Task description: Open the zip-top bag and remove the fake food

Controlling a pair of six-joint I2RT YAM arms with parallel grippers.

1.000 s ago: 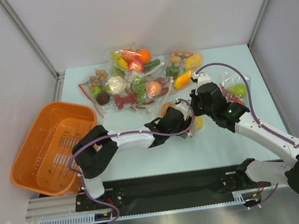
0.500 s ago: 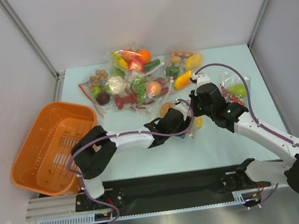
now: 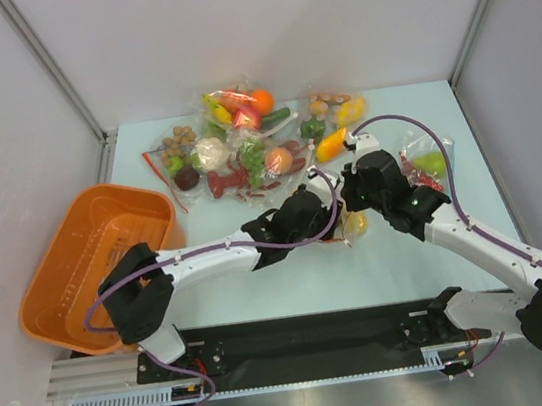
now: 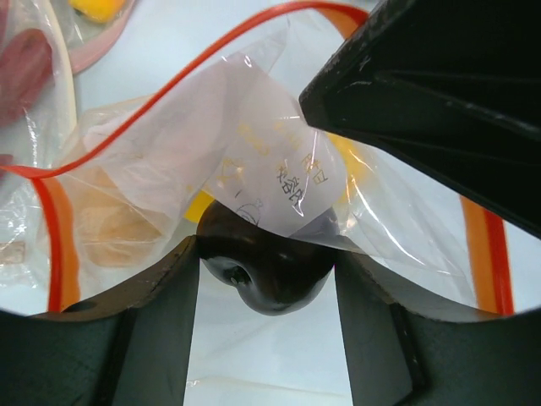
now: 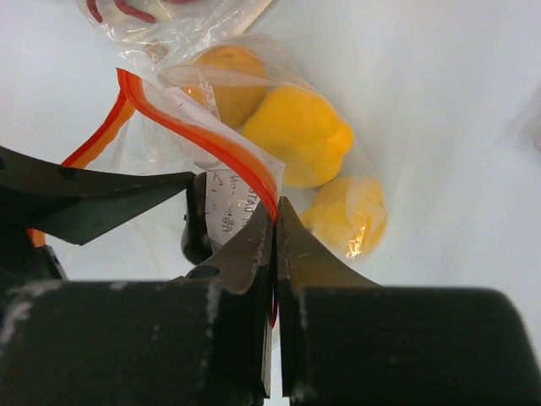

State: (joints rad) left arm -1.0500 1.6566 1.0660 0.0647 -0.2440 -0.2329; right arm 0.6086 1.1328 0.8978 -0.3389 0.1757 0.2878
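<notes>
Reaching low from lower left to mid-frame, the left gripper [image 4: 266, 254] clamps half-wide on a glossy dark purple plastic ball [image 4: 269, 286] inside the crinkly clear plastic zip-top bag [image 4: 161, 161]. Slanting in from lower right, the right gripper [image 5: 275, 222] pinches its orange-red zip strip [image 5: 203, 138] tight.

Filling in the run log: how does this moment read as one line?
left tool: clamped on dark purple ball | right tool: pinching zip-top bag rim | mouth: open
</notes>
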